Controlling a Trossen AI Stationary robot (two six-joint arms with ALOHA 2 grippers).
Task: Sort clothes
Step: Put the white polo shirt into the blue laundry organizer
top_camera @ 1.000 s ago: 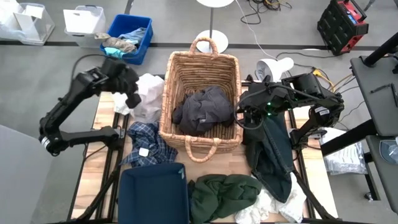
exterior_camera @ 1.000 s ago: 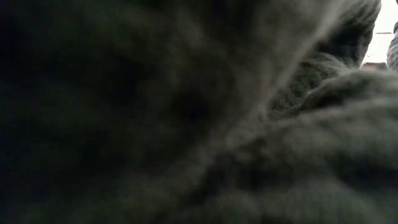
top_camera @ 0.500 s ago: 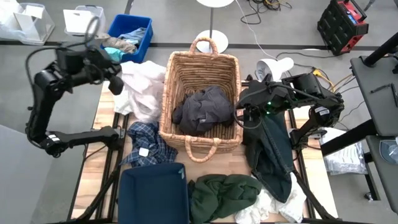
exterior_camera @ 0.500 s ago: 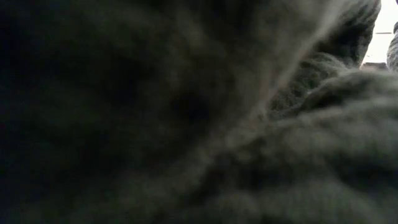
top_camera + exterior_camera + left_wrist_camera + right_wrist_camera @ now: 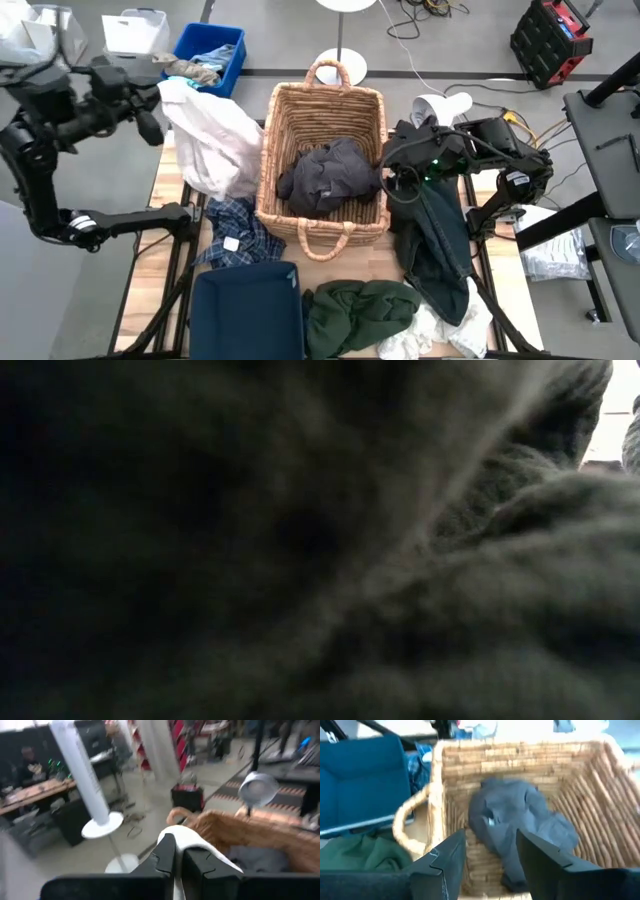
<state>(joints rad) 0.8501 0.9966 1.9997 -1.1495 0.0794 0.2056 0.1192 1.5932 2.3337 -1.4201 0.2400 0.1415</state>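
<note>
The left arm is raised and swung out past the counter's (image 5: 352, 268) left far corner, its tool (image 5: 155, 122) clenched on a white shirt (image 5: 215, 140) that hangs from it and drapes down beside the wicker basket (image 5: 322, 100). In the left wrist view the two fingers (image 5: 165, 855) pinch a fold of that white cloth between them. The right arm is folded low at the basket's right side, its tool (image 5: 392, 182) at the rim with its fingers (image 5: 445, 857) spread apart and gripping nothing, above a charcoal shirt (image 5: 328, 175) lying inside the basket. A black garment (image 5: 440, 245) hangs down the counter under the right arm. One plaid shirt (image 5: 235, 230) lies left of the basket, one dark green garment (image 5: 360, 312) at the near edge, and a bit of white cloth (image 5: 440, 325) beside it. A blue bin (image 5: 246, 315) sits at the near left. The low view is filled by dark cloth.
</note>
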